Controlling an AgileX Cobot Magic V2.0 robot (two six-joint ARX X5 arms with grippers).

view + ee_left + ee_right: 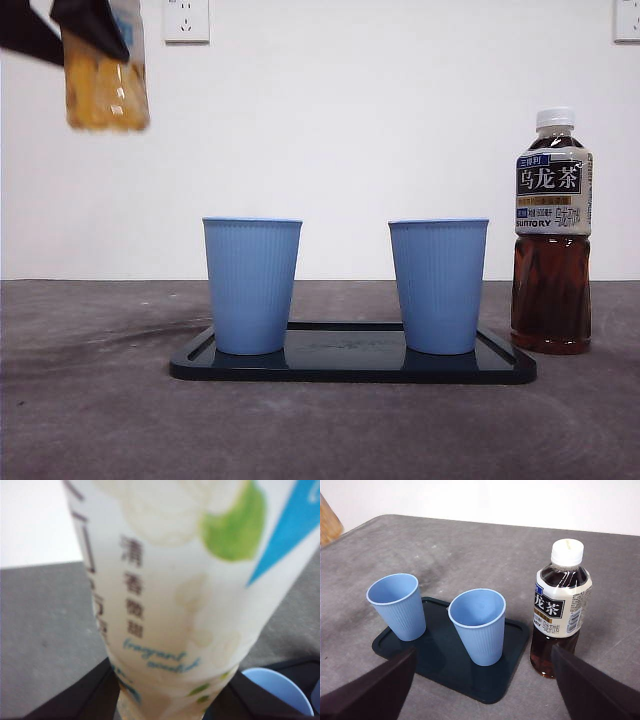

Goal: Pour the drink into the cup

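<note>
My left gripper (93,24) is shut on a bottle of yellow drink (105,88) and holds it high at the upper left, well above and to the left of the cups. In the left wrist view the bottle (180,580) fills the frame between the two jaws of the left gripper (170,692). Two empty blue cups, left (252,285) and right (438,285), stand upright on a black tray (350,368). My right gripper (482,652) is open and empty above the table, back from the cups (397,605) (477,625).
A capped bottle of dark oolong tea (552,240) stands on the table just right of the tray; it also shows in the right wrist view (560,610). The grey table (90,400) runs to a white wall with sockets.
</note>
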